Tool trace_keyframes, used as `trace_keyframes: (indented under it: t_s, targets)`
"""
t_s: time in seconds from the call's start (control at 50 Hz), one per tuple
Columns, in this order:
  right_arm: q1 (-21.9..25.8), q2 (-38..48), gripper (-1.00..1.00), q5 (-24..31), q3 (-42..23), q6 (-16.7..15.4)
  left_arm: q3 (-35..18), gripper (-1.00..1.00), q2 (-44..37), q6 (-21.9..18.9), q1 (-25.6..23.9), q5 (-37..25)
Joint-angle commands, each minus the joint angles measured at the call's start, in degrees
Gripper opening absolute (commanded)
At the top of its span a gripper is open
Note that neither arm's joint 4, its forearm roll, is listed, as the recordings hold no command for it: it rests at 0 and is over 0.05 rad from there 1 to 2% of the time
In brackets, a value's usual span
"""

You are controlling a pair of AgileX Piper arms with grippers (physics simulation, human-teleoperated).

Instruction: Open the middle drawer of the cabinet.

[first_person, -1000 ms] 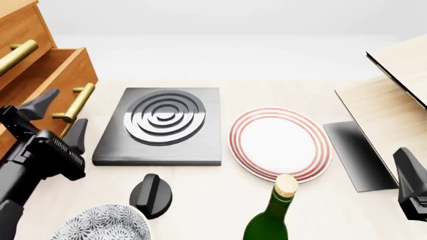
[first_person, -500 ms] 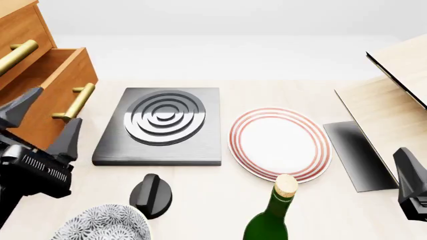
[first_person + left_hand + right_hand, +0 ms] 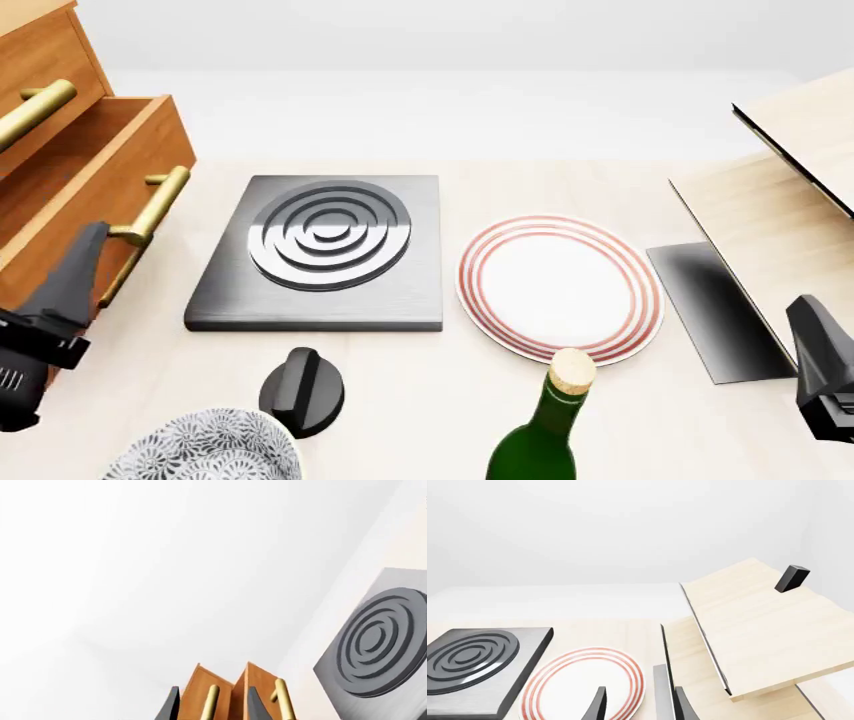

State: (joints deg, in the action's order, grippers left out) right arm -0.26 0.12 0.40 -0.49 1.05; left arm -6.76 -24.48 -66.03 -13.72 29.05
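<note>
The orange-brown cabinet (image 3: 47, 60) stands at the table's far left. Its middle drawer (image 3: 100, 165) is pulled out, and its brass bar handle (image 3: 147, 212) points toward the hob. The top drawer's handle (image 3: 34, 110) sits above it. My left gripper (image 3: 212, 707) is open and empty, low at the near left and clear of the handle. One dark finger (image 3: 74, 275) shows in the front view. In the left wrist view the cabinet (image 3: 197, 687) lies just beyond the fingertips. My right gripper (image 3: 639, 707) is open and empty at the near right.
A grey hob plate (image 3: 327, 250) lies beside the drawer. A red-ringed plate (image 3: 561, 285) is at centre, with a black knob (image 3: 302, 390), a patterned bowl (image 3: 200, 450) and a green bottle (image 3: 547, 430) near the front edge. Pale wood boards (image 3: 787, 180) stand at the right.
My left gripper has drawn back from the middle drawer's handle toward the near left corner, with one finger now out of the front view. The drawer stays pulled out. The right arm is still.
</note>
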Motion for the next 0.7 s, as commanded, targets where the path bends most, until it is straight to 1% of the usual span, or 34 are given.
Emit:
trace_keyframes:
  t_s: [0.02,0.06,0.1,0.14,0.16,0.2,0.22,0.24,0.26,0.28,0.32,0.38,0.42,0.44,0.48,0.5,0.52,0.56,0.6,0.66,0.7]
  targets:
    - [0.14,0.06,1.00,-0.18,0.12,-0.24,-5.86,1.00,10.44,6.41,-1.40,-16.83]
    - [0.13,0.06,1.00,-0.18,0.12,-0.23,-7.58,1.00,11.22,8.25,-1.27,-19.46]
    - [0.13,0.06,1.00,-0.19,0.12,-0.25,-7.63,1.00,11.85,7.82,-1.43,-19.71]
    - [0.14,0.06,1.00,-0.19,0.12,-0.24,-10.08,1.00,11.96,10.75,-1.33,-22.89]
    - [0.14,0.06,1.00,-0.18,0.12,-0.23,-10.32,1.00,12.41,10.53,-1.69,-23.31]
    - [0.15,0.06,1.00,-0.17,0.12,-0.24,-12.78,1.00,12.28,13.14,-1.74,-26.36]
    - [0.14,0.06,1.00,-0.17,0.12,-0.27,-13.05,1.00,12.49,13.17,-2.01,-26.75]
    - [0.14,0.06,1.00,-0.18,0.12,-0.22,-14.26,1.00,12.54,14.21,-2.27,-28.35]
    - [0.14,0.06,1.00,-0.18,0.12,-0.22,-14.28,1.00,12.56,14.21,-2.26,-28.39]
    - [0.14,0.06,1.00,-0.19,0.12,-0.21,-15.75,1.00,12.07,16.09,-2.24,-30.16]
    - [0.13,0.06,1.00,-0.17,0.12,-0.27,-17.92,1.00,12.01,18.28,-2.10,-32.73]
    - [0.14,0.05,1.00,-0.19,0.12,-0.23,-17.75,1.00,12.35,17.91,-2.27,-32.91]
    - [0.14,0.07,1.00,-0.17,0.12,-0.26,-19.64,1.00,11.66,20.44,-2.18,-35.16]
    - [0.14,0.06,1.00,-0.18,0.12,-0.25,-19.91,1.00,11.76,20.51,-2.24,-35.60]
    - [0.14,0.06,1.00,-0.17,0.12,-0.27,-21.90,1.00,10.93,23.15,-2.52,-38.23]
    - [0.15,0.06,1.00,-0.18,0.12,-0.23,-21.92,1.00,10.93,23.15,-2.52,-38.24]
    - [0.13,0.06,1.00,-0.19,0.12,-0.21,-23.23,1.00,10.32,24.77,-2.65,-39.83]
    - [0.15,0.07,1.00,-0.17,0.12,-0.27,-24.42,1.00,9.92,26.03,-2.86,-41.15]
    - [0.15,0.07,1.00,-0.17,0.12,-0.26,-25.00,1.00,9.70,26.44,-2.92,-41.76]
    - [0.15,0.06,1.00,-0.18,0.12,-0.24,-27.17,1.00,8.60,29.05,-2.86,-43.75]
    - [0.14,0.06,1.00,-0.18,0.12,-0.26,-27.83,1.00,8.25,29.46,-2.90,-44.26]
